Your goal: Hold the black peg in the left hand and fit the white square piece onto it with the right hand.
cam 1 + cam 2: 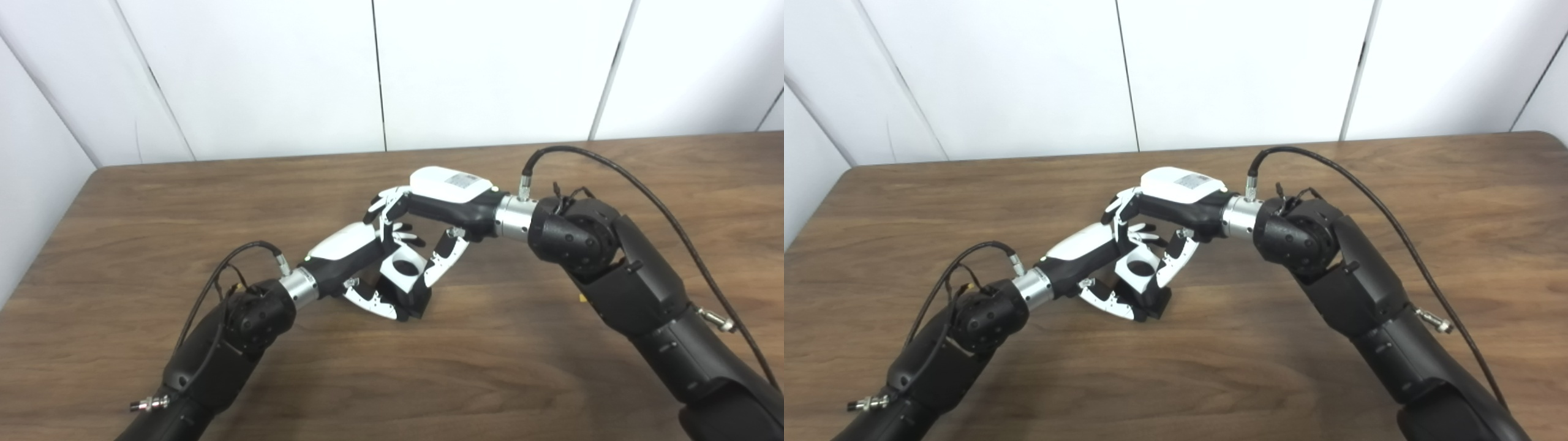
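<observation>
Fingers (442, 264) of the right hand (450, 202) reach down and pinch the white square piece (402, 271), the thumb on its near right edge and the others curling over its far edge. That hand is clamped on the piece. The piece is tilted, its round hole facing up and toward the camera.

Just under and beside it, the left hand (349, 260) wraps its fingers around a black block, which I take to be the black peg (418, 301). Only its dark lower right corner shows below the white piece; the rest is hidden by fingers, so the peg's long axis cannot be read for certain. It appears to stand roughly upright, its foot at or near the wooden table (153, 245).

The white piece sits directly on top of the peg, touching it or nearly so. Whether the hole has already taken the peg's tip cannot be told, since the hole looks dark inside.

The coming move turns on one relation: the hole's axis leans toward the camera, while the peg seems to rise more steeply. My judgement is that the right hand must level the piece before pressing down, with the left hand bracing.

Both arms meet at mid-table, cables looping off each wrist.
</observation>
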You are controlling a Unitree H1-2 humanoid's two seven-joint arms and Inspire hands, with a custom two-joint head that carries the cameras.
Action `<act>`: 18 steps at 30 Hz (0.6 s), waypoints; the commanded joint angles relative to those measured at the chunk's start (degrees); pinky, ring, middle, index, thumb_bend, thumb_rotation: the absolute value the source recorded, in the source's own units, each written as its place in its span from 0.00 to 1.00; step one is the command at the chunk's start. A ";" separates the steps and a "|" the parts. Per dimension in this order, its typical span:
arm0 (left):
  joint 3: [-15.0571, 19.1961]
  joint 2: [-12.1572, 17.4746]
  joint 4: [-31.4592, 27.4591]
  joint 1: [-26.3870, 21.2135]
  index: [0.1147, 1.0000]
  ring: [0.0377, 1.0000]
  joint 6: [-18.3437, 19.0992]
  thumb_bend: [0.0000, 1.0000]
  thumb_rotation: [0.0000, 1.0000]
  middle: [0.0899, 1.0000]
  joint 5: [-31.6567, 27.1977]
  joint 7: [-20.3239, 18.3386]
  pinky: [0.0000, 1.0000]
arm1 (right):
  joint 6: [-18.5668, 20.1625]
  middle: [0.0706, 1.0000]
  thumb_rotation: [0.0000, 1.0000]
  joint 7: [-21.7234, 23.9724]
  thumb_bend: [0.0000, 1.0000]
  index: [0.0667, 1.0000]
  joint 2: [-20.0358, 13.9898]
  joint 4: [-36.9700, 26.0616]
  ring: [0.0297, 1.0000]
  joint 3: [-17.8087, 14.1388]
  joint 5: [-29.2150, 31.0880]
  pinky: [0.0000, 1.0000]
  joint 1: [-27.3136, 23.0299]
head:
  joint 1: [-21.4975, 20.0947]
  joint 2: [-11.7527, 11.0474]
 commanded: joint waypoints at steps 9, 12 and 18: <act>-1.08 0.56 0.53 0.22 0.43 0.98 0.70 0.52 0.08 0.87 2.91 -1.34 0.90 | -1.67 0.80 0.14 -1.50 0.52 0.44 -0.44 0.16 0.90 -0.13 0.40 0.82 -1.15 | 0.29 0.48; -1.17 0.43 0.56 0.17 0.43 0.98 0.57 0.52 0.08 0.87 3.13 -1.13 0.89 | -1.66 0.80 0.14 -1.71 0.52 0.44 -0.51 0.62 0.90 -0.02 0.18 0.82 -0.92 | 0.43 0.58; -1.27 0.07 0.46 0.14 0.42 0.98 0.82 0.52 0.08 0.86 3.03 -1.19 0.89 | -2.82 0.80 0.14 -2.86 0.52 0.44 -0.57 2.16 0.89 0.31 -0.16 0.81 -0.35 | 1.23 0.67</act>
